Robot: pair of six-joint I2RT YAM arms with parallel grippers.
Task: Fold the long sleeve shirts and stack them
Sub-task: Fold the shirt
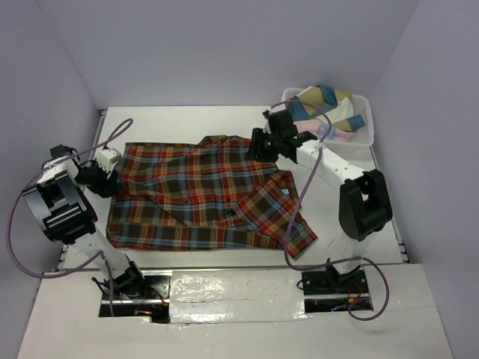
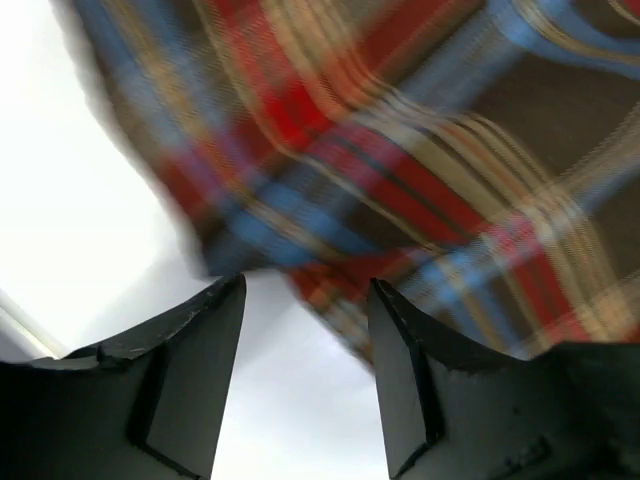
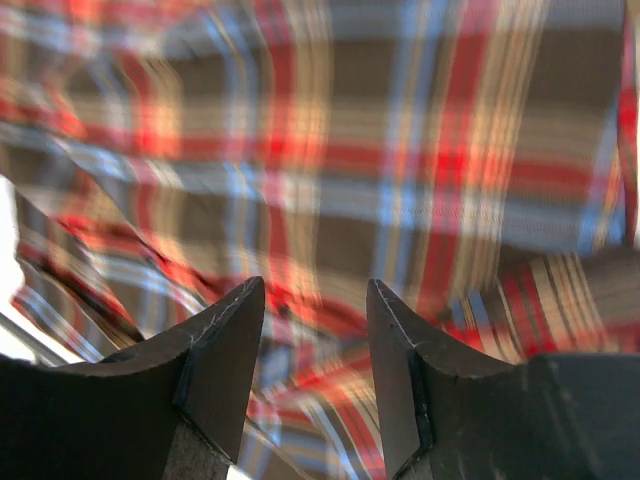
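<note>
Currently left tool [image 2: 305,290] apart at plaid shirt [image 1: 202,194] edge, right tool [image 3: 315,288] apart over it; white basket [image 1: 359,139] w/ clothes [image 1: 329,105] far-right.

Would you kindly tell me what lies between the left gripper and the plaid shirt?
Only bare white table. The left wrist view shows the left gripper, jaws apart and empty, just short of the edge of the plaid shirt.

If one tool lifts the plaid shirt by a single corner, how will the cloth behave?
Probably floppy: the plaid shirt lies flat on the table with soft wrinkles, so it would likely sag from the grip. Its sleeve lies folded across the body, so loose parts may trail or unfold. Pushed, it would probably bunch.
</note>
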